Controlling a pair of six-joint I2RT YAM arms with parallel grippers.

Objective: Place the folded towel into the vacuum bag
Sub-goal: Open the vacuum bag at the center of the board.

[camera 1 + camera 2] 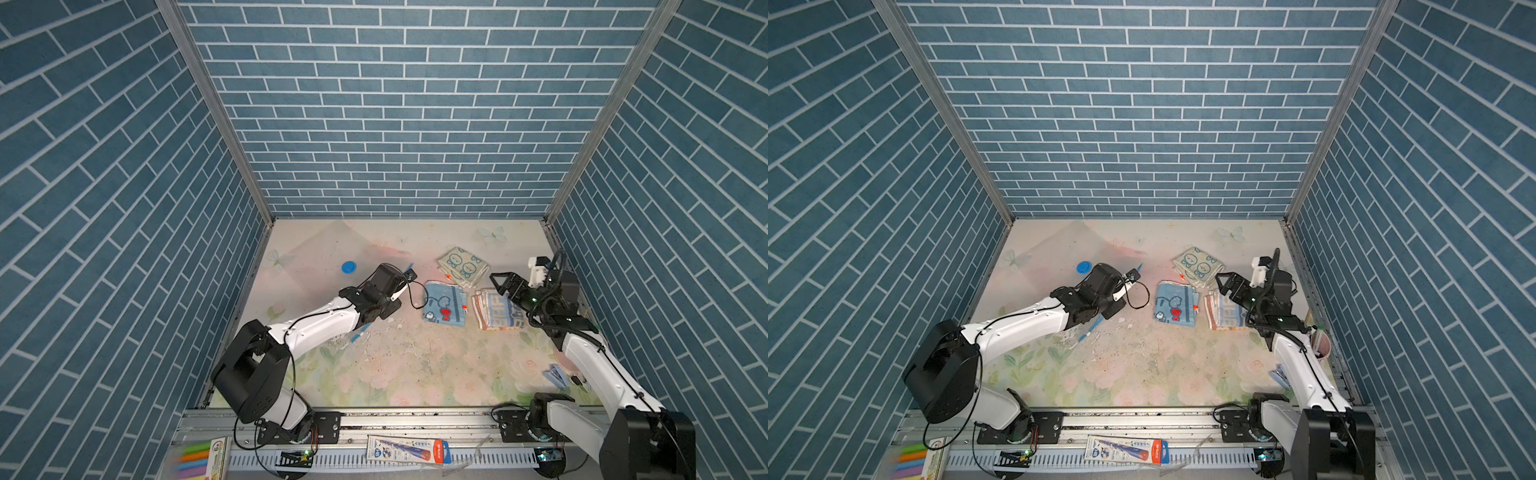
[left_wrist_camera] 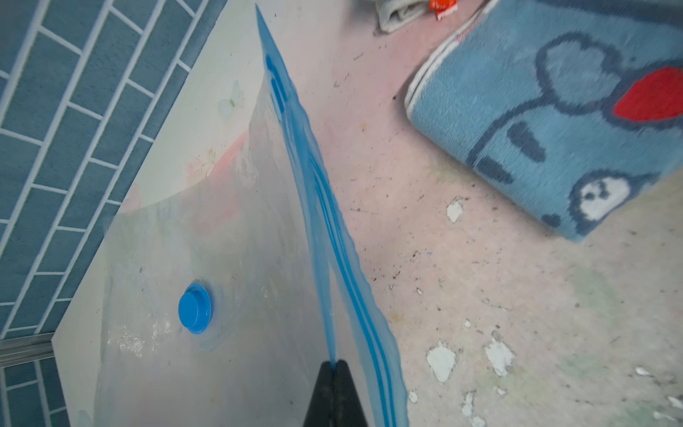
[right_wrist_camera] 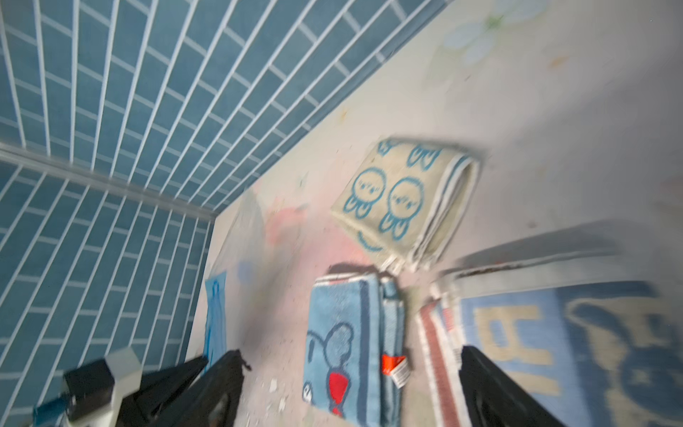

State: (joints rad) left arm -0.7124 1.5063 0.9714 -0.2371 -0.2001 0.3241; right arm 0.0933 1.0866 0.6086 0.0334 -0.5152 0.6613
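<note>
On the left half of the table, the vacuum bag lies with its right edge lifted, hazy and clear, reaching back toward the far left corner. Its round blue valve cap sits on top, left of the left arm's wrist, and shows in both top views. Along the bag's right edge runs the blue zip strip. The left gripper is pinched tight on one layer of that strip, its black tips pressed together with the blue plastic between them; the second layer runs just beside the tips, outside the grip.

Right of the bag, three folded towels lie close together. Nearest the bag is the blue towel with a cartoon figure and a red patch. Just behind it lies the cream towel printed with blue round faces. To the right is the striped towel with an orange-brown border, touching or almost touching the blue one.

The right gripper stands wide open and holds nothing, its fingers spread above the neighbouring edges of the blue and striped towels. The right wrist view is blurred, but the fingers are clear of the cloth.
</note>
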